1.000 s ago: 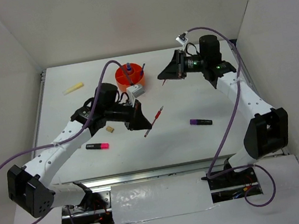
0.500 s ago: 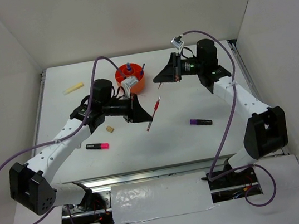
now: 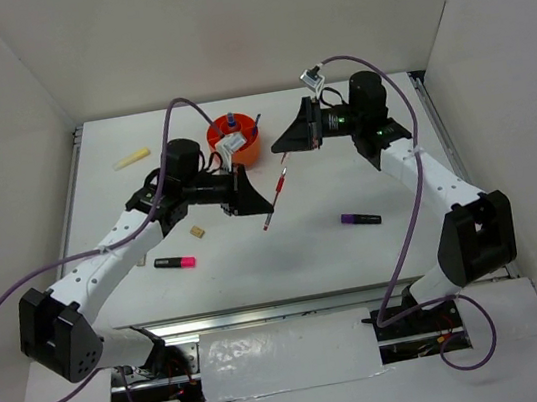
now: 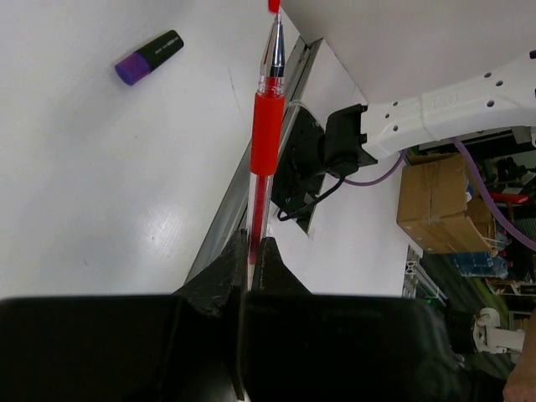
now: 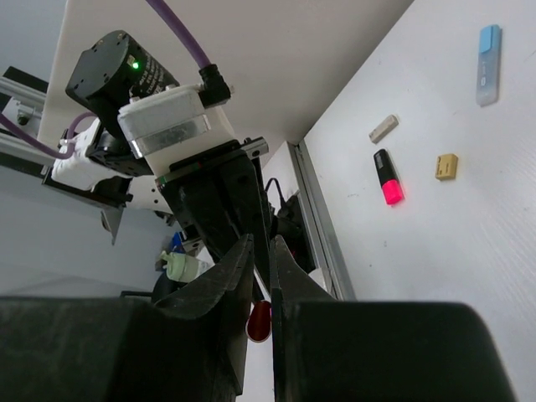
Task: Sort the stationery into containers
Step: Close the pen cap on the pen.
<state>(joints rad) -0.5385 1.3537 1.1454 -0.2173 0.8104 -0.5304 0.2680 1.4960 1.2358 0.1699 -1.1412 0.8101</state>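
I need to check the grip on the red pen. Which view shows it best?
Left wrist: the red pen runs nearly full length, pinched in the left gripper. Top external shows it small and slanted. Right wrist shows only its red end, between the fingers of the right gripper.

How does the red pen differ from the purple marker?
The red pen is long and thin; the purple marker is short and thick. The red pen is gripped by the left fingers above the table; the purple marker lies on it. Both are outside the orange pot.
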